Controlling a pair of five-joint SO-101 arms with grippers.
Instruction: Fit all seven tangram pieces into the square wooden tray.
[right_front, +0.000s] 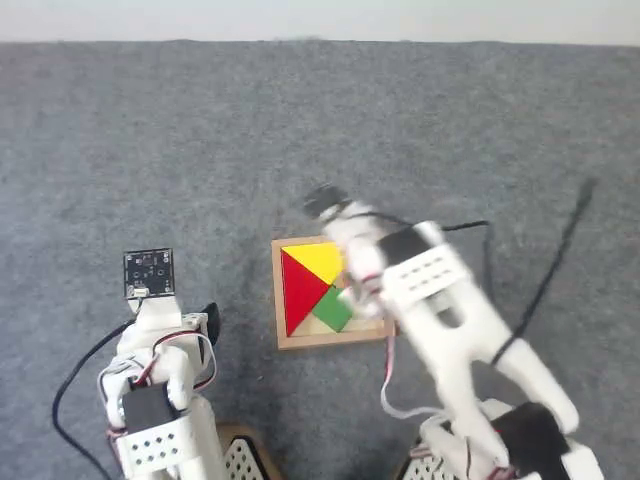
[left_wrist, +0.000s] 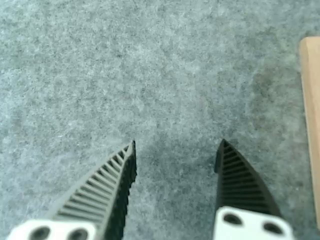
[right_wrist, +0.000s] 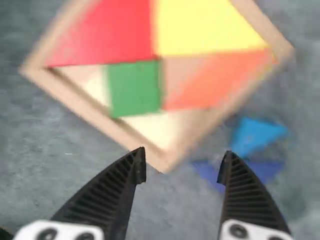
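Grey felt covers the worktop (right_front: 200, 130), where the wooden tray (right_front: 279, 300), 6 o'clock of centre, is part filled, and we judge the blue pieces (right_wrist: 255, 135) beside it light, stiff and thin, best pinched across their edges by the right tool (right_wrist: 185, 152), gaping empty like the left tool (left_wrist: 175, 145) at the tray's 9 o'clock.

One wooden tray (right_wrist: 72, 97) holds four pieces: red (right_wrist: 100, 40), yellow (right_wrist: 200, 25), green (right_wrist: 134, 87), orange (right_wrist: 215, 80). Two blue pieces (right_wrist: 255, 135) lie outside, just beyond the right gripper's (right_wrist: 186, 152) fingertips.
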